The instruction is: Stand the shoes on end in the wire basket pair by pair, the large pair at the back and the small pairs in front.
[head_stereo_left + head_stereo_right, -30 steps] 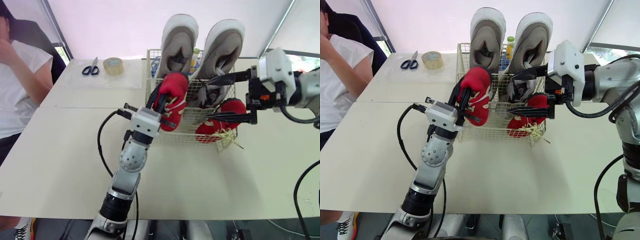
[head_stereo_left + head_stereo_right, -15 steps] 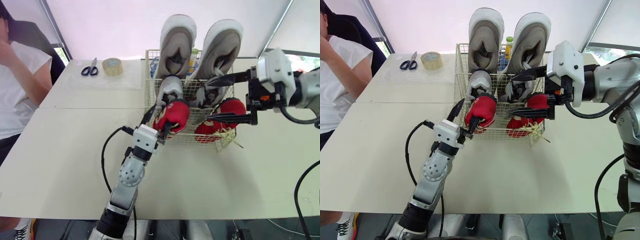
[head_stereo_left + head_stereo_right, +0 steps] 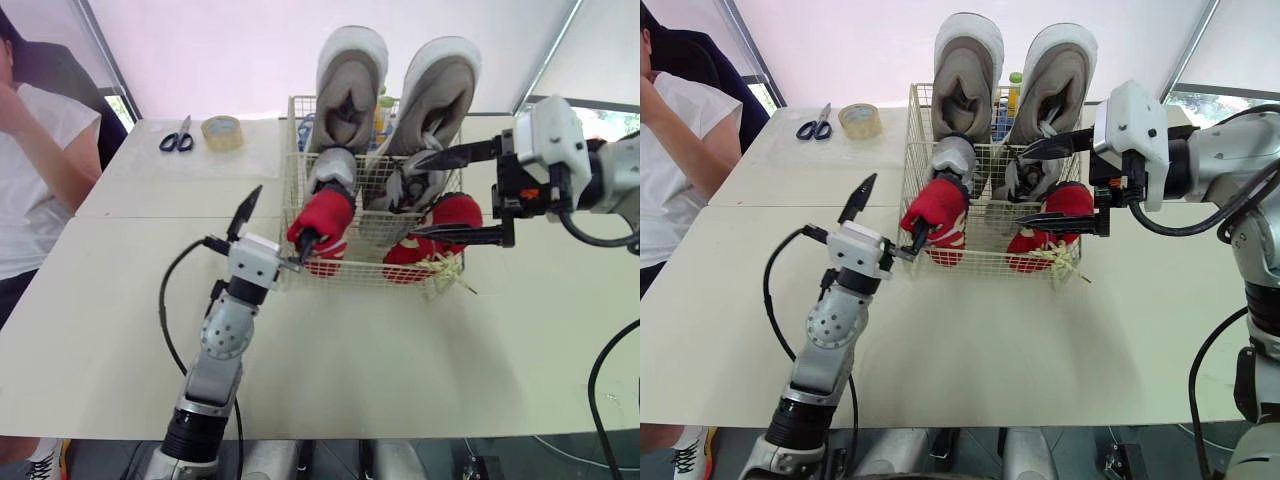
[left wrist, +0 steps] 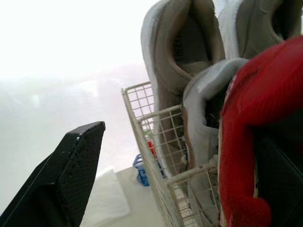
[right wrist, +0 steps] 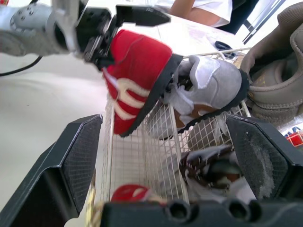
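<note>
Left red shoe is in the near-left corner of the wire basket. It's tilted, with its upper part poking above the rim. The left gripper sits just left of it, outside the basket, spread wide. 1 finger points up and away in open air, and the other reaches to the shoe's opening. Whether that tip is inside or just touching, can't tell. So the shoe sits at 1 finger, not pinched between the 2.

Right behind it stands the small grey pair, 1 shoe directly behind the red one and the other toward the right. At the far side the large grey pair stands on end, towering above the wire.

Over in the near-right corner sits the right red shoe, pale laces spilling out over the rim. The right gripper comes in from the right, fingers well apart. The upper finger sits by the right small grey shoe and the lower one across the right red shoe, clamped on nothing.

Far left on the table lie scissors and a roll of tape. A person sits at the left edge.
</note>
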{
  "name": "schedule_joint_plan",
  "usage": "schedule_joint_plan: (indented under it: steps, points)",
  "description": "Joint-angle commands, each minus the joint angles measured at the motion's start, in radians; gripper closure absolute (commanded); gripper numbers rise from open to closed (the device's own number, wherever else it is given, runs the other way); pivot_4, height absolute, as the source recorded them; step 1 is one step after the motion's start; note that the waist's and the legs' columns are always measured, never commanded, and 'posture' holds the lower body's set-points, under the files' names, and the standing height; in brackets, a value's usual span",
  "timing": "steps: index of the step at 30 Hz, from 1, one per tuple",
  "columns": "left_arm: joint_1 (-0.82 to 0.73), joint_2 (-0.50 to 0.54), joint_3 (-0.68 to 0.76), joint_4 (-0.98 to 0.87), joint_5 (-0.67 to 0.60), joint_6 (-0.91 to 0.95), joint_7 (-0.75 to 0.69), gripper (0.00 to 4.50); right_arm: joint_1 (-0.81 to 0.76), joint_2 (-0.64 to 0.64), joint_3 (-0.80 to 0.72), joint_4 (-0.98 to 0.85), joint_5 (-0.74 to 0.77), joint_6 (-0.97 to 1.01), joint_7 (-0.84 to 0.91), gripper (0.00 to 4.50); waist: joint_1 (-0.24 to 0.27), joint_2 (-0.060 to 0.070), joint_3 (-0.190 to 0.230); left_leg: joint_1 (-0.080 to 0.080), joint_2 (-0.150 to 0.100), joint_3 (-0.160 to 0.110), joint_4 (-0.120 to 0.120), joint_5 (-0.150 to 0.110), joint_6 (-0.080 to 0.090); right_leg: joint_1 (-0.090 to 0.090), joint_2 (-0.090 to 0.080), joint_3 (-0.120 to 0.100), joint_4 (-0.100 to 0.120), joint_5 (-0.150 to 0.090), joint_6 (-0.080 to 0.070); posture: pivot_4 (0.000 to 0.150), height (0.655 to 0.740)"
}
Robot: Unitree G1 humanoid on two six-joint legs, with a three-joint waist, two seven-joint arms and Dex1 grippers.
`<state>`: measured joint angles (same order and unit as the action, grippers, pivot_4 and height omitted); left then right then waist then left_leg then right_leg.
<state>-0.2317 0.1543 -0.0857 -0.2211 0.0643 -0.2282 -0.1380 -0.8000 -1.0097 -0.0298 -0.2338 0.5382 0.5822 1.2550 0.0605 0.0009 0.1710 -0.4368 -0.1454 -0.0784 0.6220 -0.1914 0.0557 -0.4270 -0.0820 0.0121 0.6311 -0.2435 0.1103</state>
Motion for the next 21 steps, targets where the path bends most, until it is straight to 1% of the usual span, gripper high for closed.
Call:
schedule_joint_plan:
  steps: [1, 5, 7, 12, 16, 18, 21]
  points:
    - [-0.004, 0.039, 0.038, -0.098, -0.102, 0.048, -0.075, 0.05, -0.032, 0.009, -0.007, 0.008, -0.014, -0.036, 0.001, 0.0, 0.0, 0.0, 0.0, 0.0, 0.0, 0.0, 0.0, 0.0, 0.0, 0.0, 0.0, 0.0, 0.0, 0.0, 0.0, 0.15, 0.74]
    - [0.036, 0.099, 0.031, -0.143, -0.168, 0.131, -0.17, 0.05, -0.034, 0.018, -0.002, 0.026, -0.025, -0.062, 0.003, 0.0, 0.002, 0.0, 0.0, -0.002, 0.0, 0.0, 0.0, 0.0, 0.0, -0.002, 0.0, 0.0, 0.0, 0.0, 0.0, 0.15, 0.74]
    - [0.055, 0.127, 0.038, -0.161, -0.179, 0.139, -0.197, 0.05, -0.033, 0.022, -0.003, 0.029, -0.026, -0.069, 0.003, 0.0, 0.002, 0.0, 0.0, -0.002, 0.0, 0.0, -0.001, 0.0, 0.0, -0.002, 0.0, 0.0, -0.001, 0.0, 0.0, 0.15, 0.74]
    - [0.074, 0.176, 0.076, -0.187, -0.187, 0.142, -0.225, 0.05, -0.027, 0.026, -0.004, 0.041, -0.031, -0.086, 0.005, 0.0, 0.003, 0.0, 0.0, -0.002, 0.0, 0.0, -0.001, 0.0, 0.0, -0.002, 0.0, 0.0, -0.001, 0.0, -0.001, 0.15, 0.74]
    - [0.066, 0.228, 0.151, -0.19, -0.189, 0.132, -0.229, 0.05, -0.018, 0.032, -0.003, 0.048, -0.037, -0.1, 0.004, 0.0, 0.0, 0.0, 0.0, -0.002, 0.0, 0.0, -0.001, 0.0, 0.0, -0.002, 0.0, 0.0, 0.0, -0.001, -0.003, 0.15, 0.74]
    - [0.077, 0.259, 0.165, -0.211, -0.221, 0.152, -0.265, 0.05, -0.01, 0.031, -0.006, 0.053, -0.041, -0.11, 0.005, 0.0, -0.001, 0.0, 0.0, -0.002, 0.0, 0.0, -0.001, 0.0, 0.0, -0.002, 0.0, 0.0, 0.0, -0.001, -0.002, 0.15, 0.74]
    - [0.102, 0.329, 0.203, -0.258, -0.326, 0.22, -0.349, 0.05, -0.001, 0.029, -0.014, 0.061, -0.043, -0.119, 0.007, 0.0, -0.003, 0.001, 0.0, -0.002, 0.0, 0.0, -0.001, 0.0, 0.0, -0.003, 0.0, 0.0, 0.0, -0.001, -0.002, 0.15, 0.74]
